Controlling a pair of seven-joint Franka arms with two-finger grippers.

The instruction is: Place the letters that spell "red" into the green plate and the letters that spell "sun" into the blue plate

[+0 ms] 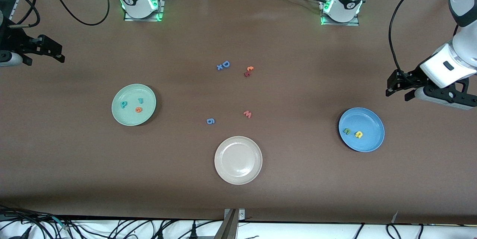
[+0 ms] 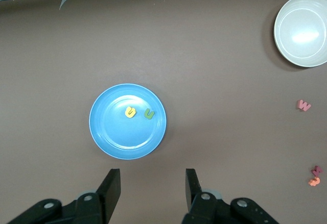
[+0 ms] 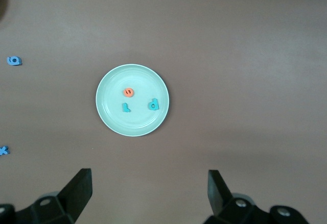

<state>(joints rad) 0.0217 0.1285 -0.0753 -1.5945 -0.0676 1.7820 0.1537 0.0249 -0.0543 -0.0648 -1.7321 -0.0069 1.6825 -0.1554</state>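
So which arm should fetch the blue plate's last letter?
Probably left: the left gripper, open, hangs by the blue plate, which holds only two letters. The right gripper waits toward the green plate.

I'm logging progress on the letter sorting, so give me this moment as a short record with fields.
green plate: holds teal "d", teal "r", orange "e"
blue plate: holds green "u" and yellow "u"; no "s" in it
beige plate: holds nothing
loose letters: blue "6", pink "w", two small clusters farther from the front camera
left gripper: open, empty, by the blue plate
right gripper: open, empty, at the right arm's end of the table
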